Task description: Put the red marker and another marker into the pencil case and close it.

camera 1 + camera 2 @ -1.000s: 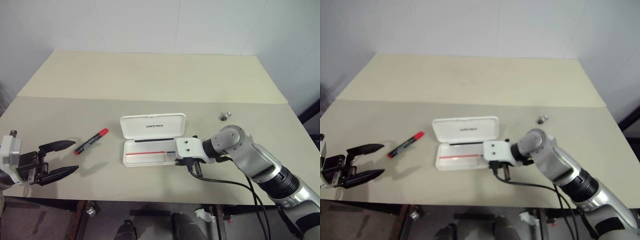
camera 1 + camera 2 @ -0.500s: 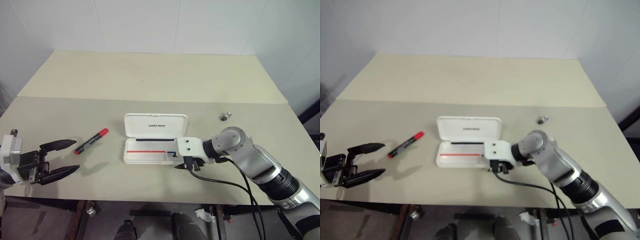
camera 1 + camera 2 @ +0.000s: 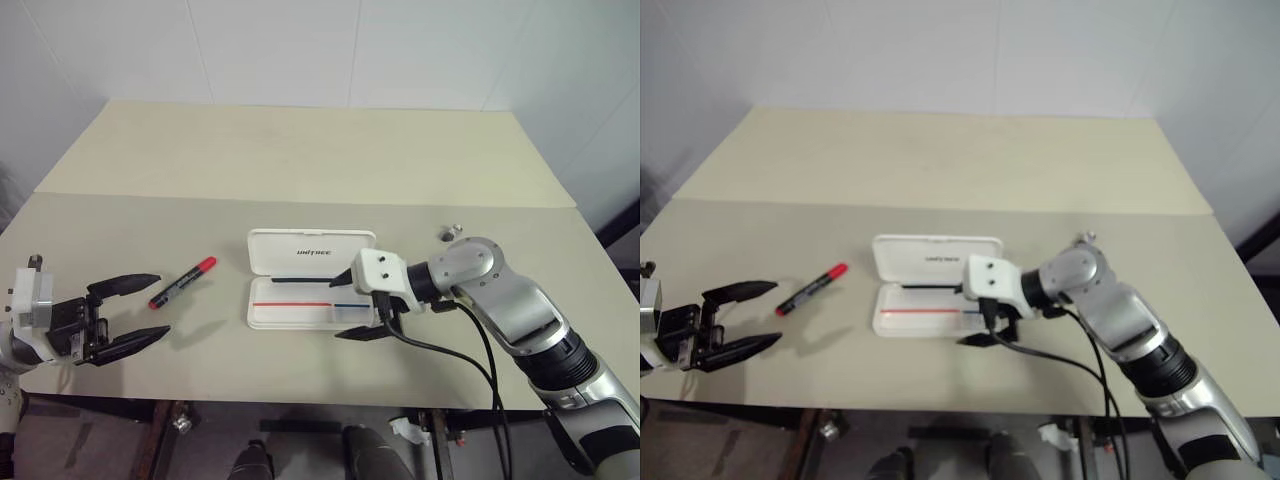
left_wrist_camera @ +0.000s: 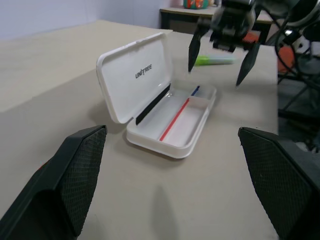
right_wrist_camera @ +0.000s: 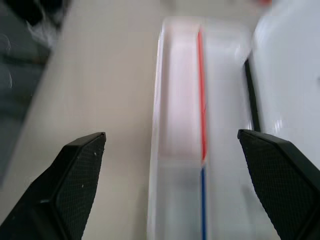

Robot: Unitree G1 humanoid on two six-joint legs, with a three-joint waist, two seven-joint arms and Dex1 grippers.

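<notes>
One pencil case (image 3: 310, 285) lies open on the table (image 3: 300, 170), just beneath the right end effector (image 3: 352, 308), whose fingers are spread wide and empty. One red marker (image 3: 183, 282) lies near the left end effector (image 3: 135, 312), also wide and empty. One green marker (image 4: 215, 60) lies behind the right end effector.

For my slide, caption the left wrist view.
Open pencil case on the table, right gripper hovering open above its far end.

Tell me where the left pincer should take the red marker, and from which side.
Grip the red marker mid-barrel, on the black section, coming down from above with the fingers across its width. It lies flat on the table, running diagonally with the red cap pointing away, and nothing crowds it. The open left pincer sits just near-left of it.
</notes>
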